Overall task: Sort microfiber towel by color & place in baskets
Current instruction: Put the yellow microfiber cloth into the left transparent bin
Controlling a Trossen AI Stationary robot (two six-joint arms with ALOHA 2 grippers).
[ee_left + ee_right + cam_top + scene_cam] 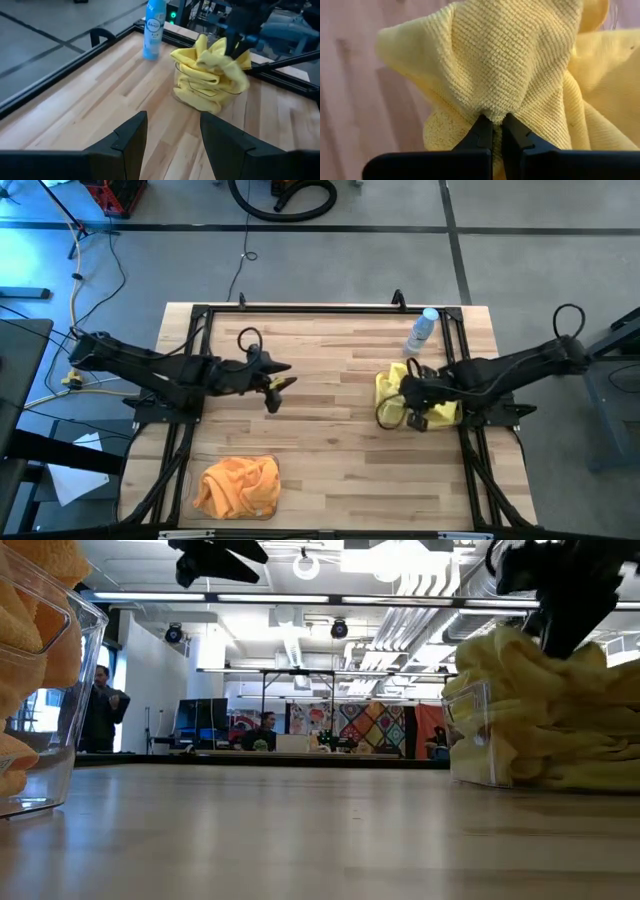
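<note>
Yellow towels point(395, 388) are heaped in a clear bin point(478, 745) at the table's right side, seen also in the left wrist view point(207, 82). My right gripper point(495, 127) stands over that heap, shut on the top yellow towel point(510, 55). Orange towels point(238, 483) fill a second clear bin point(70, 660) at the near left edge. My left gripper point(172, 135) hovers open above the bare table centre-left point(275, 387), pointing toward the yellow bin and touching nothing. My right gripper pinches a bunched fold of the top yellow towel point(495, 116) between its two fingertips point(481, 131), coming from above and pointing down. The cloth gathers into creases at the pinch and spreads out below. Its lower part lies on the heap in the bin point(210, 95).
A blue bottle stands near the far right corner, just beyond the yellow bin point(154, 27). A black frame point(300, 308) runs along the table's edges. Bare wood lies between the two bins point(330, 440). People show in the room beyond point(102, 705).
</note>
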